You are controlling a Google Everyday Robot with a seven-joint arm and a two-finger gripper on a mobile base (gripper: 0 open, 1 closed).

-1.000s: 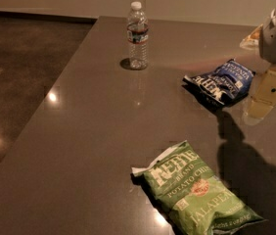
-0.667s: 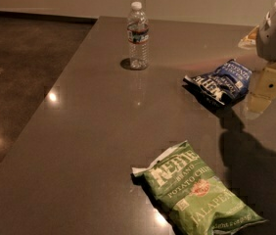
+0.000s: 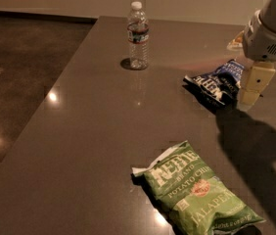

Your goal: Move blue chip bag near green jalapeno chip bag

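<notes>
The blue chip bag [image 3: 217, 82] lies flat on the dark table at the right, its white lettering facing up. The green jalapeno chip bag [image 3: 195, 193] lies flat near the front edge, well in front of the blue bag and apart from it. My gripper [image 3: 251, 89] hangs from the white arm at the right edge. It sits just right of the blue bag, at the bag's right end and well above the table. It holds nothing that I can see.
A clear water bottle [image 3: 138, 36] with a white cap stands upright at the back centre. One finger of my gripper shows at the back right, partly behind the arm. The table's left edge [image 3: 55, 111] runs diagonally beside the glossy floor.
My gripper has moved a little left and farther back, closer to the blue bag's right end. The bags and the bottle have not moved.
</notes>
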